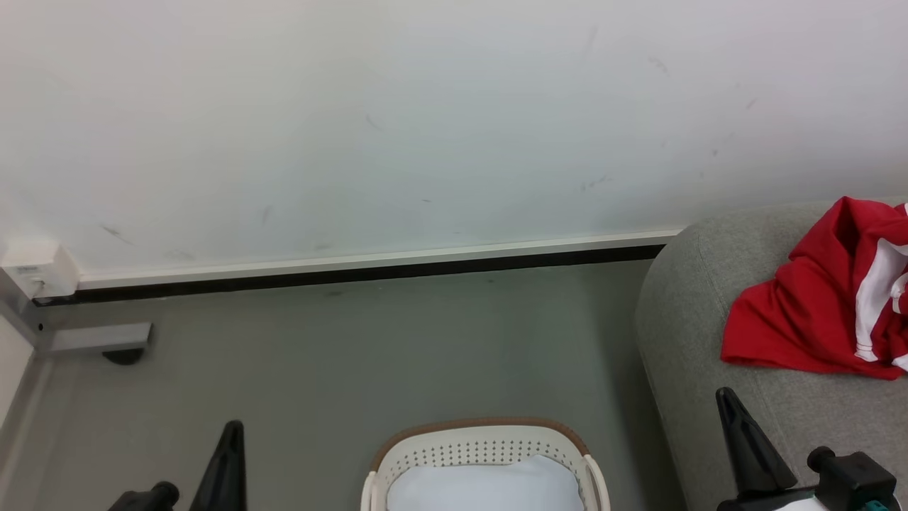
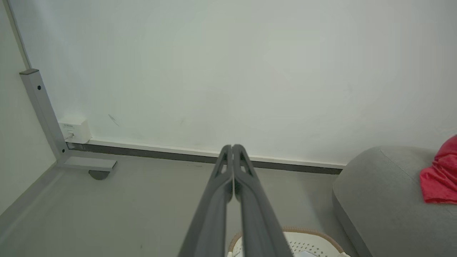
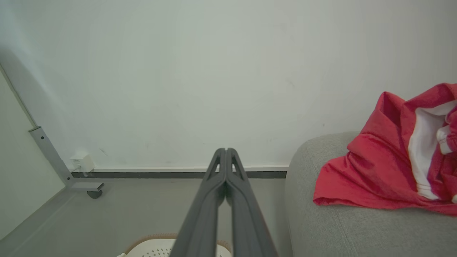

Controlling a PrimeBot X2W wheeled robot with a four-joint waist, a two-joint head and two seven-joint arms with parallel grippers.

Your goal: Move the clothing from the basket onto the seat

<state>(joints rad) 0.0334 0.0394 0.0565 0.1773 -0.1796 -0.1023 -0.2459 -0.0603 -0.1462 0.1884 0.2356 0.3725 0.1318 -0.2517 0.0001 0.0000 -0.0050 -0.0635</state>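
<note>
The red clothing (image 1: 816, 312) with white trim lies bunched on the grey seat (image 1: 695, 333) at the right, also seen as clothing (image 3: 378, 167) on the seat (image 3: 339, 228) and as a red edge of clothing (image 2: 441, 175) on the seat (image 2: 378, 192). The cream basket (image 1: 482, 454) with brown rim sits on the floor at bottom centre, holding a pale liner and no red cloth. My left gripper (image 1: 230, 433) is low at the left, shut and empty, fingertips together (image 2: 232, 147). My right gripper (image 1: 727, 401) is over the seat's front, shut and empty (image 3: 226, 150).
A white wall with a dark skirting strip (image 1: 355, 273) runs behind the grey floor. A grey metal frame leg with a castor (image 1: 106, 341) and a white wall box (image 1: 39, 273) stand at the left corner.
</note>
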